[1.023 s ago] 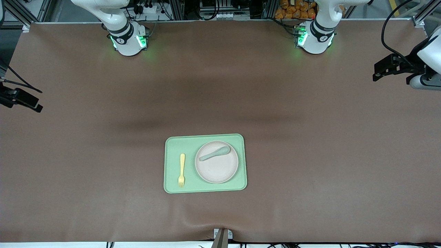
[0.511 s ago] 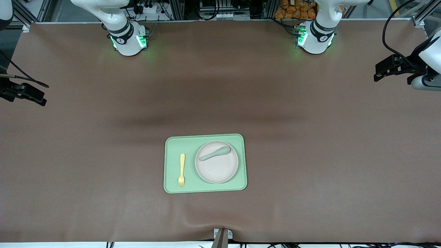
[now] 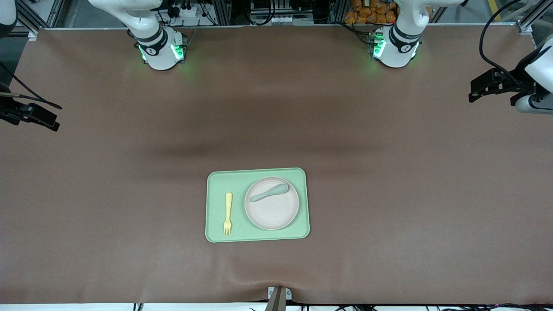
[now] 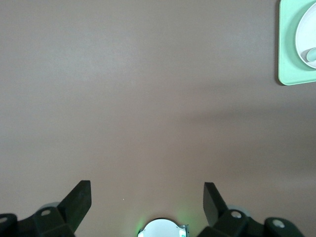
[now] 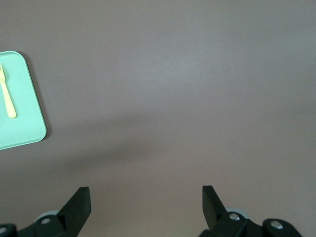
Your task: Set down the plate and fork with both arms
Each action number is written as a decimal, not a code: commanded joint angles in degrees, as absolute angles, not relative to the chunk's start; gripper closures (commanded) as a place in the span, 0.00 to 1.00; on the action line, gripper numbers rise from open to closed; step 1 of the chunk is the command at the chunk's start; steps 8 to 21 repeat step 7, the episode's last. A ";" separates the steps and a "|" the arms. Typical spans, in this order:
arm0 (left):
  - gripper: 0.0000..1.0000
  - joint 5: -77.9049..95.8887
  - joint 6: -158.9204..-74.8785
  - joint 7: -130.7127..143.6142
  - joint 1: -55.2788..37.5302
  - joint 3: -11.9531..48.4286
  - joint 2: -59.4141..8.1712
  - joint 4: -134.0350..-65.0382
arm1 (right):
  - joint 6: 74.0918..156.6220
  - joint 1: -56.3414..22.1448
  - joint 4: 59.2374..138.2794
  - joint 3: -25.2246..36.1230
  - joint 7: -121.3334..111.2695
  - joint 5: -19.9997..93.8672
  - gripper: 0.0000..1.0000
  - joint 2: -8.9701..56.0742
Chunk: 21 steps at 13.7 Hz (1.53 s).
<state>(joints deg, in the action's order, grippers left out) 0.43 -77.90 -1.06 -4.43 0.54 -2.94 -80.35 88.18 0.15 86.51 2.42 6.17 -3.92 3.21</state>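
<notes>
Plate point(image 3: 272, 208): pale speckled, on light-green tray point(image 3: 216, 179), toward the left arm's end.
Spoon point(image 3: 269, 192): grey-green, lying in plate, bowl at about 2 o'clock.
Fork point(image 3: 227, 213): pale yellow, on tray beside plate, tines at 6 o'clock.
Left pincer point(image 4: 146, 202): wide open, empty, over bare brown tabletop point(image 3: 410, 181).
Right pincer point(image 5: 146, 203): wide open, empty, over tabletop.

no readable text, labels or signs
</notes>
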 commanded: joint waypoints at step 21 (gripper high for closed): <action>0.00 0.26 -77.52 -0.97 -4.48 0.62 -2.46 -80.60 | 87.80 0.53 87.45 2.64 6.86 -2.55 0.00 2.02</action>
